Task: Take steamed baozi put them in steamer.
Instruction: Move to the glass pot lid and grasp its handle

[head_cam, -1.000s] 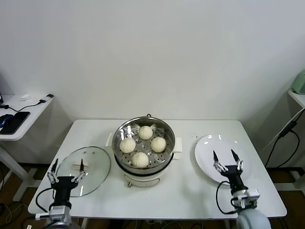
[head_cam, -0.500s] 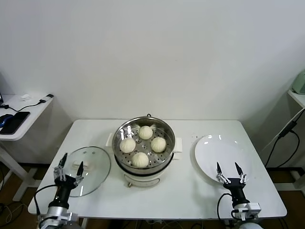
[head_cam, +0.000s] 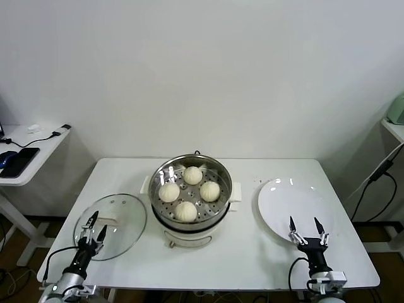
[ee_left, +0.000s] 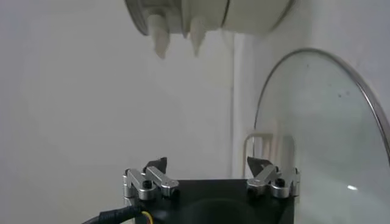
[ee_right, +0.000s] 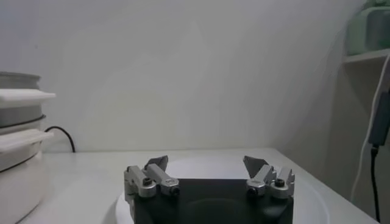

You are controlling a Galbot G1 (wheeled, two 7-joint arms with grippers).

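Several cream-white steamed baozi (head_cam: 185, 211) lie on the perforated tray inside the shiny steamer (head_cam: 222, 175) at the table's middle. My left gripper (head_cam: 96, 226) stands open and empty at the near left, over the front edge of the glass lid (head_cam: 120, 214). In the left wrist view the same gripper (ee_left: 207, 163) faces the lid (ee_left: 317, 134) and the steamer's white base (ee_left: 244, 15). Over at the near right, my right gripper (head_cam: 304, 224) is open and empty by the front rim of the white plate (head_cam: 293, 199). The right wrist view shows that gripper (ee_right: 206, 163), the plate (ee_right: 317, 201) and the steamer's side (ee_right: 18, 140).
A low side table (head_cam: 31, 151) with a phone and cable stands off to the left. A shelf (head_cam: 394, 126) and a hanging black cable (head_cam: 372, 183) are at the right. The white table's front edge (head_cam: 208, 274) runs behind both grippers' fingers.
Both grippers have drawn back toward the table's near edge and dropped lower. Both stayed open. The baozi, steamer, lid and plate have not moved.
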